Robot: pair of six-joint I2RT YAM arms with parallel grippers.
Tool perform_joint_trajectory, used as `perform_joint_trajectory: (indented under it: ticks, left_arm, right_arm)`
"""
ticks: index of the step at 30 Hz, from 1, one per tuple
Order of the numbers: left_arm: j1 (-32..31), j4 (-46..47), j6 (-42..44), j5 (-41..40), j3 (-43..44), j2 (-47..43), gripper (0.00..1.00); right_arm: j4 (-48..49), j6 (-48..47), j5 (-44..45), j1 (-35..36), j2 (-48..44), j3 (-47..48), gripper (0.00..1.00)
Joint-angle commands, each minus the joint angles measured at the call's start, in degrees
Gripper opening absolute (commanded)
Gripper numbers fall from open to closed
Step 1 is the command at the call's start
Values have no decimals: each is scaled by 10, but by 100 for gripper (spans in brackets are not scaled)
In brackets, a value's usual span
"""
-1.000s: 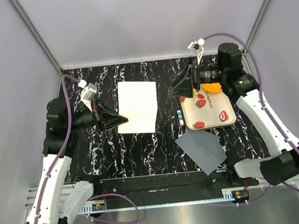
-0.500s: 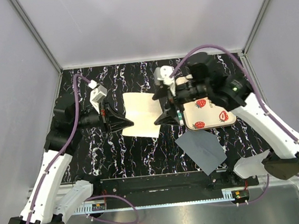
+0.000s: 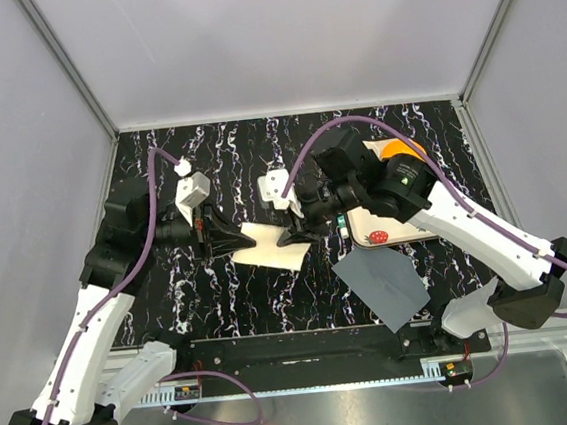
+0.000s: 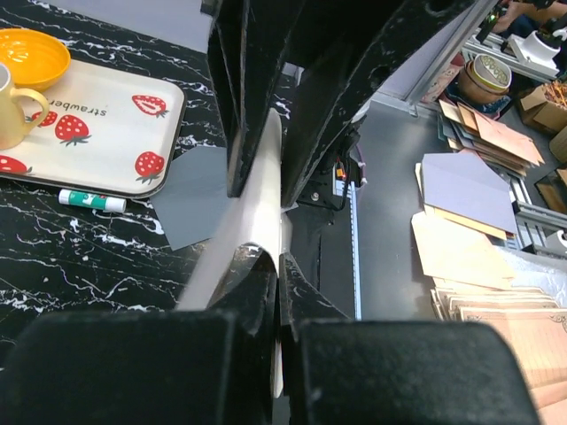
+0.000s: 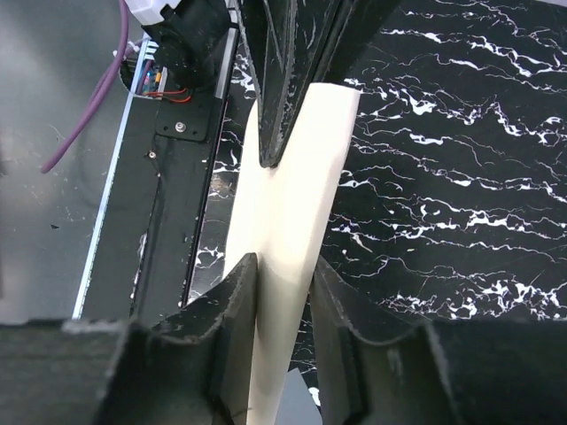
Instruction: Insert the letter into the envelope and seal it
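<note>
1. The envelope (image 3: 381,283) lies flat on the surface (image 3: 219,168) near the front edge, to the right of centre. It is apart from both grippers, with one corner pointing toward the arm bases.
2. The letter (image 3: 270,246) is further in, at mid-surface to the left of the envelope. It is held between the two grippers and bowed rather than lying flat.
3. The left gripper (image 3: 234,241) is fully closed and pinches the letter's left edge between its fingertips.
4. The right gripper (image 3: 291,238) faces it from the other side, its jaws partway closed with the letter's right edge between them. Its wrist view shows the sheet filling the gap between the fingers (image 5: 235,310). I cannot tell whether they actually clamp it.
5. A glue stick (image 4: 91,201) lies on the surface just beside the left rim of the strawberry-printed tray (image 4: 111,146), beyond the envelope.
6. A yellow mug (image 4: 13,111) stands on the tray, and an orange bowl (image 4: 31,55) sits at its far end.
</note>
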Motion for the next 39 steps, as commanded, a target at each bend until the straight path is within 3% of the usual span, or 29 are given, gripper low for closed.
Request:
perform_joint_trajectory:
  ticks: [1,6,9,11,12,17,20,26,30,31,35,37,38,39]
  left_arm:
    - [-2,-38,78,4,44,7,0]
    - [-3,-88,146,-3,72,15,0]
    - [-3,-104,165,-2,77,17,0]
    - [-4,-104,170,-2,77,15,0]
    - [-3,-105,172,-2,76,13,0]
    - [-6,-116,197,-19,73,6,0]
    - [-8,-120,206,-31,73,4,0]
    - [-7,-121,202,-50,73,2,0]
    - [5,-104,153,-78,67,-12,42]
    - [16,-103,144,-73,67,-15,59]
    - [124,-33,31,0,25,-48,76]
    - [195,69,-52,41,-7,-73,80]
    - [227,174,-213,57,-80,-89,82]
    - [240,312,-274,63,-108,-103,83]
  right_arm:
    - [1,6,7,6,-8,-4,30]
    - [1,57,-6,7,-8,-17,31]
    - [11,93,-23,7,-11,-21,42]
    - [17,122,-26,7,-5,-19,60]
    - [20,132,-23,6,-5,-18,61]
    - [38,170,-41,5,-1,-16,38]
    - [40,180,-56,5,5,-11,33]
    - [44,184,-39,5,11,-11,3]
    - [57,195,0,5,7,-9,0]
    - [64,201,8,1,5,-7,0]
    - [100,249,-13,-49,3,5,0]
    - [146,295,-41,-90,-6,3,0]
    - [184,322,-61,-105,-16,-6,0]
    - [203,332,-62,-109,-20,-10,0]
